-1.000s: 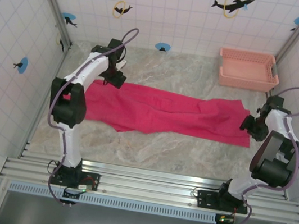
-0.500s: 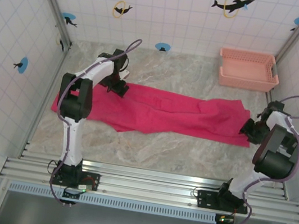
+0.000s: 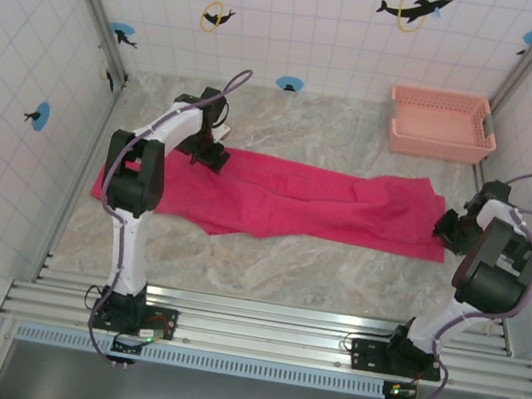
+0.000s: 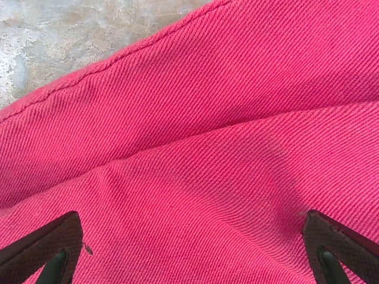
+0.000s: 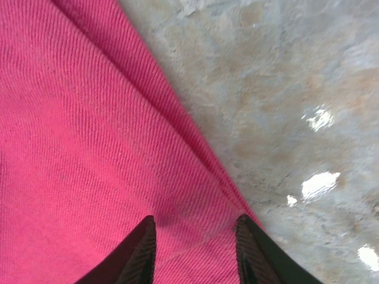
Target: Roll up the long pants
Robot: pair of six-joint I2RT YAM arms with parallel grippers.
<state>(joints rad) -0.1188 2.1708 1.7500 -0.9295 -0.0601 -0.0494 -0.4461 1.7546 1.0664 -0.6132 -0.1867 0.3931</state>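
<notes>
Pose: left end effector (image 4: 189,257) set down on long pants (image 3: 296,202) far edge, spread wide; right end effector (image 5: 195,251) astride hem, half-spread, pinch undetermined.

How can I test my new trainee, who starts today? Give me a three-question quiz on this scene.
1. True or false: the long pants lie spread out, unrolled, on the table.
2. The left hand over the pants is: A) open, B) shut on a towel, C) shut on a sock.
3. Fill in: the pink basket stands at the table's far ___ corner.
Key: 1 true; 2 A; 3 right.
</notes>
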